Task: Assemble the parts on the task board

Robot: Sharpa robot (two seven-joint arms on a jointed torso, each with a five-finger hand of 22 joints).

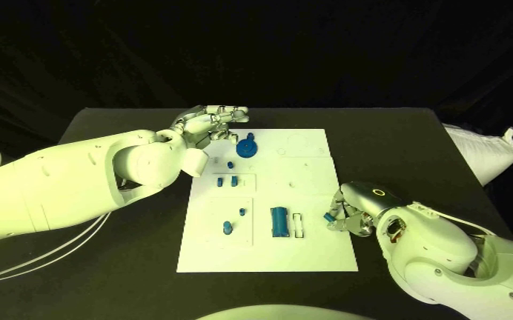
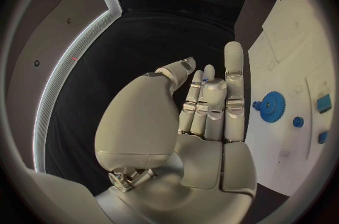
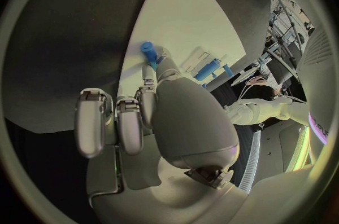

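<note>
The black tabletop (image 1: 128, 124) carries the white rectangular task board (image 1: 321, 250). The left robot hand (image 1: 208, 124) hovers empty, fingers apart, by the board's far corner near the blue toothed gear (image 1: 248, 147). The right robot hand (image 1: 348, 215) pinches a small blue peg (image 3: 147, 49) at the board's right edge; I'd keep it upright before seating it

We see a black table (image 1: 128, 275) with a matte top, and behind its far edge hangs a dark cloth backdrop (image 1: 278, 31) in loose folds. Off the table's left side, thin pale cables (image 1: 48, 257) trail across it.
</note>
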